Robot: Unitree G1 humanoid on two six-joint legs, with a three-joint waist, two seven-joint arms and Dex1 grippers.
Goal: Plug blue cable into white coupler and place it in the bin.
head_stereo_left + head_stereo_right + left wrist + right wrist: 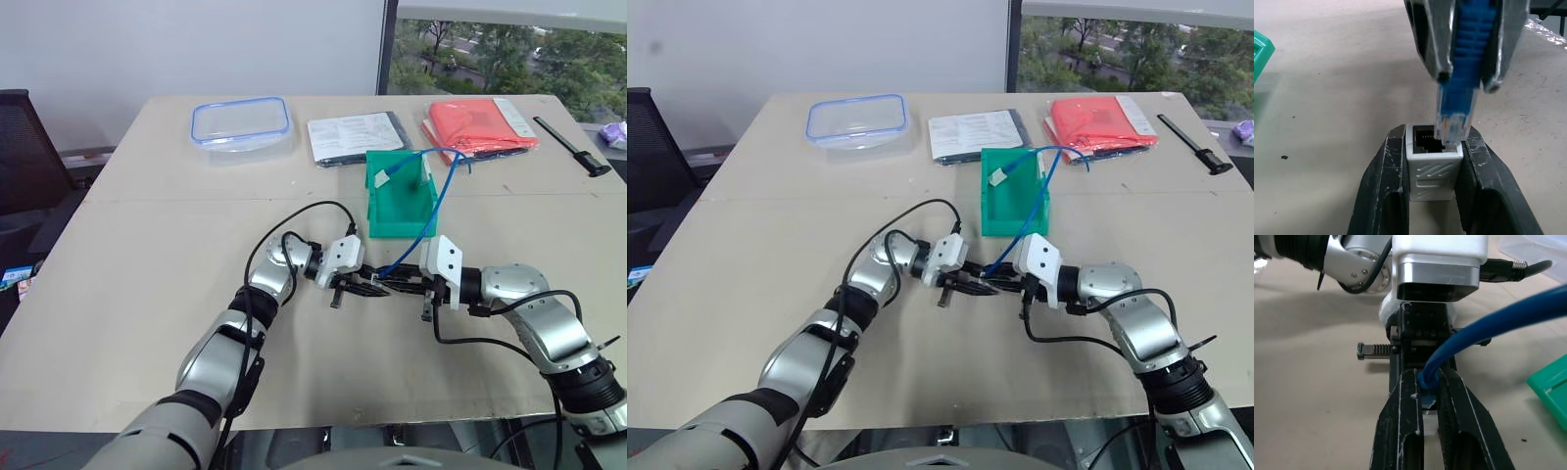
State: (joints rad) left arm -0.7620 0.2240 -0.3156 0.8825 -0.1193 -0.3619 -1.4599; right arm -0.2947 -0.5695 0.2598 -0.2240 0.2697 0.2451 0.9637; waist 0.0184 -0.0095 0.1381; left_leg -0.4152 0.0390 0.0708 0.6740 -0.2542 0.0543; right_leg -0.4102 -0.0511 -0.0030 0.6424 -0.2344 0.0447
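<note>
Presently both tools meet nose to nose over the near middle of the counter [137, 294], just in front of the bin [397, 211]. Left tool [361, 284] holds the white coupler [1432, 166] clamped between its two black fingers, socket facing the other arm. Right tool [394, 285] is shut tight on the blue boot of the blue cable [431, 211], just behind the clear plug.

Left wrist view: plug tip sits at the mouth of the socket, over its right-hand portion, not centred and not seated. Judged step: insertion is just starting; binning has not begun.

The cable rises from the right tool, arches over the bin, and its other end with a whitish plug lies at the left side of the bin. Bin stands upright, low lip toward the robot.

Far side of the counter: clear box with blue rim [241, 122] at left, papers [355, 135] in the middle, an orange folder [480, 122] at right, all well apart from the work.

Risks, as judged:
- Plug is offset to one side of the socket. A straight push could jam it on the socket wall, or tilt the coupler in its grip.
- Grip is on the soft boot, so the plug may bend away under load rather than drive in.
- The loop draped over the bin may drag or tip the bin if either arm pulls away.
</note>
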